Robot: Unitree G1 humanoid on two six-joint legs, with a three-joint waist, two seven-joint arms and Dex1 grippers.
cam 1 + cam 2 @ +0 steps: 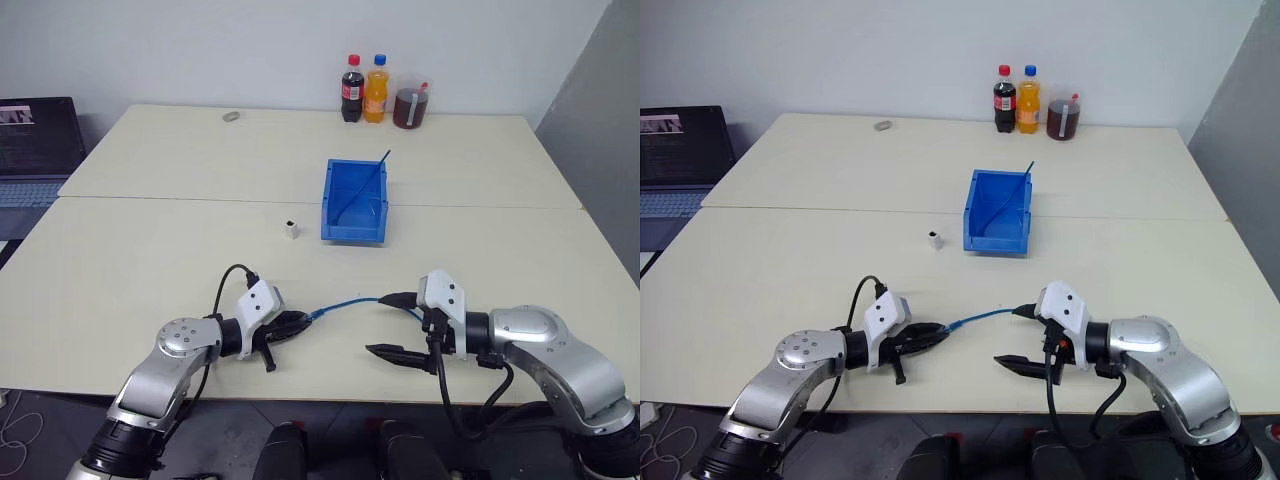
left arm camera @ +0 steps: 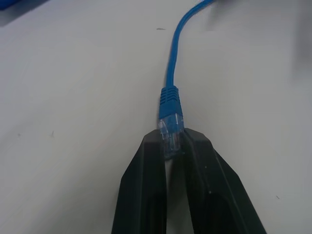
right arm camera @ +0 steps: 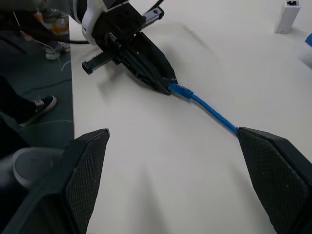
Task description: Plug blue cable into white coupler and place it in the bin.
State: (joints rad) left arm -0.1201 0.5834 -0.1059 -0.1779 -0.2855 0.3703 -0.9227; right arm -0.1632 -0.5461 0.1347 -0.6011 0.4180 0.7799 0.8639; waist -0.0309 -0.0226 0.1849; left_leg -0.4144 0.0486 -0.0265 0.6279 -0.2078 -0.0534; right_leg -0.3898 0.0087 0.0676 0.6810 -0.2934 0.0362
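Left gripper (image 1: pixel 297 322) pinches the clear plug of the blue cable (image 1: pixel 350 302), its tip pointing back between the fingers, not toward the white coupler (image 1: pixel 290 229) standing beside the bin (image 1: pixel 355 202). Right gripper (image 1: pixel 402 327) spreads wide around the cable.

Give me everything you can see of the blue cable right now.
The blue cable is thin, light blue and flexible, with a rubbery-looking jacket. One end carries a ribbed blue boot and a small clear plug, which the left pincer has clamped between its black fingers. From there the cable runs low over the cream table in a gentle curve to the open right pincer, passing by its upper finger; I can't tell whether it touches. Its far end is hidden there.
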